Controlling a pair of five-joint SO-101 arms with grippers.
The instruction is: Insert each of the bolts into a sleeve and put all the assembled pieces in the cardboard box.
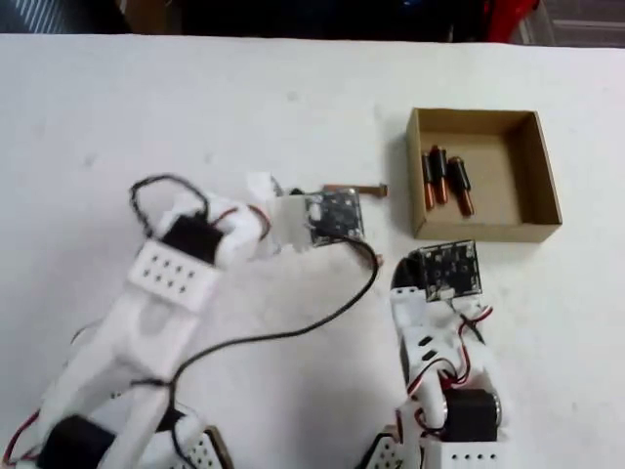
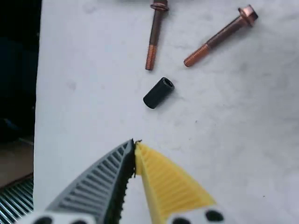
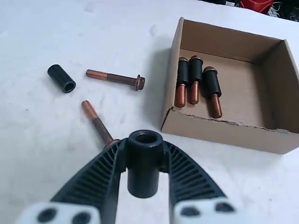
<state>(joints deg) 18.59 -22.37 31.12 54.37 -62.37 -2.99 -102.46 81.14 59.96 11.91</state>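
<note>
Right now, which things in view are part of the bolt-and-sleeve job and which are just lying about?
Job: cardboard box, three assembled pieces in it, two loose bolts, loose sleeve on the table, held sleeve in the right gripper.
Lying about: black cable across the table, red object beyond its far edge.

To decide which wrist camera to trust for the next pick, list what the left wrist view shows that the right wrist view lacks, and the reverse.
Left wrist view, not the right: the left gripper, shut with nothing in it.
Right wrist view, not the left: the right gripper shut on a held sleeve, and the cardboard box with three assembled pieces lying inside.
Both: two loose bolts and one loose sleeve, lying apart on the white table.
</note>
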